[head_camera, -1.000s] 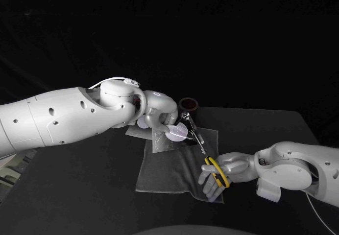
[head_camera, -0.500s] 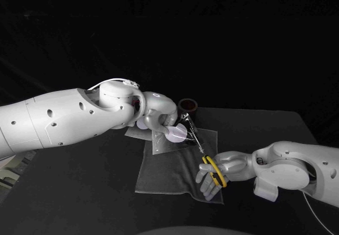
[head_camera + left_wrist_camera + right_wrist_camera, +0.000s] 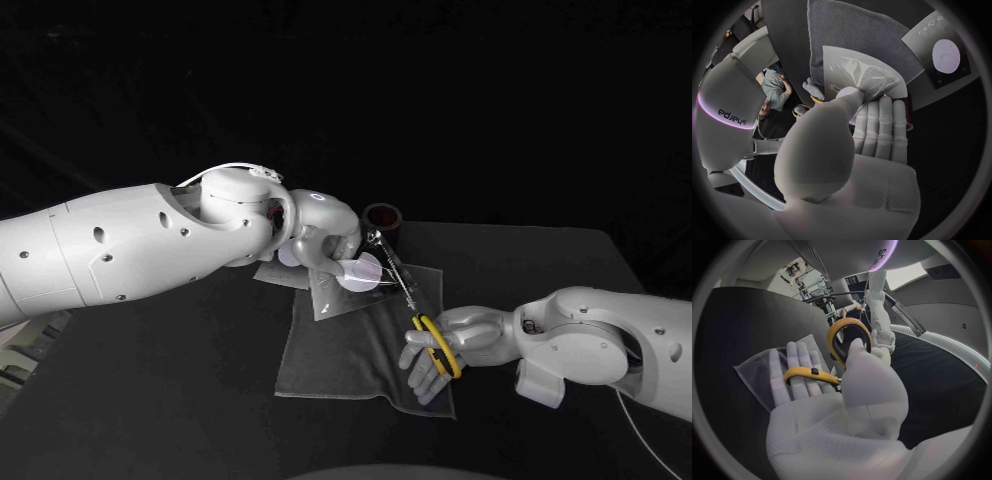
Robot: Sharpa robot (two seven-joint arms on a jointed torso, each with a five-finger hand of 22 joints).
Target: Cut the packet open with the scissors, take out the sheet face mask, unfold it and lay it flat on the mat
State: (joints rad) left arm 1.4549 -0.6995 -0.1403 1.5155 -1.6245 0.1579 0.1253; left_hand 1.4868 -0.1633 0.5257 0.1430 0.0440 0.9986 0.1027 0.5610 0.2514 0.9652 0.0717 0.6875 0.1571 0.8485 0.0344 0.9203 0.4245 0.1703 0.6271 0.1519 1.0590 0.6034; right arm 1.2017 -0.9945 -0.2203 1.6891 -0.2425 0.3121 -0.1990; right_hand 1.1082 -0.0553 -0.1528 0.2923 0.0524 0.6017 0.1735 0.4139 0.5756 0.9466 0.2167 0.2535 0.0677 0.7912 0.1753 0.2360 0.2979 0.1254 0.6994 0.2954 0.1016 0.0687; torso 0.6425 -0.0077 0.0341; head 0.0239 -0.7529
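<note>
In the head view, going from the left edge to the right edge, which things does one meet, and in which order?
left arm → left hand → packet, pinched by that hand → right hand, holding the scissors → right arm

In the left wrist view, the lower-case wordmark [image 3: 737,116] "sharpa" stands in dark letters on a white robot casing [image 3: 726,85], just beside its purple-lit band [image 3: 706,107]. It appears upside down there, and which part of the robot carries it cannot be told. In the right wrist view, the letters [image 3: 883,254] "sh" stand on a large white robot casing next to its purple-lit ring, with the rest of the word cut off. The left wrist view also shows a dark panel [image 3: 961,37] bearing small pale marks [image 3: 933,22], like arrows, too small to read. The pale pattern on the packet [image 3: 861,75] cannot be read as words.
</note>
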